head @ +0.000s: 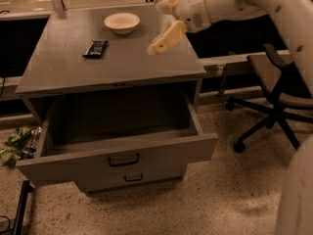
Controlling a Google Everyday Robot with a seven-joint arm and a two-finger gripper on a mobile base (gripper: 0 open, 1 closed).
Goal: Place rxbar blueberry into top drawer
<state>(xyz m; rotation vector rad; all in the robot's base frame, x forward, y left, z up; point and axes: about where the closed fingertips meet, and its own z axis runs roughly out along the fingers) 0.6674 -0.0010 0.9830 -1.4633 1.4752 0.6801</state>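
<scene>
The rxbar blueberry (96,48), a dark flat bar, lies on the grey cabinet top (127,67), left of centre. The top drawer (161,153) is pulled open below it, its inside showing nothing, with a dark loop handle (123,159) on its front. My gripper (160,26) hovers above the right part of the cabinet top, to the right of the bar and apart from it. Its pale fingers (167,38) are spread open and hold nothing.
A cream round bowl (122,22) stands at the back of the cabinet top. The shallower lower drawer (133,178) is closed. An office chair (276,94) stands on the floor at the right. Green litter (14,141) lies on the floor at the left.
</scene>
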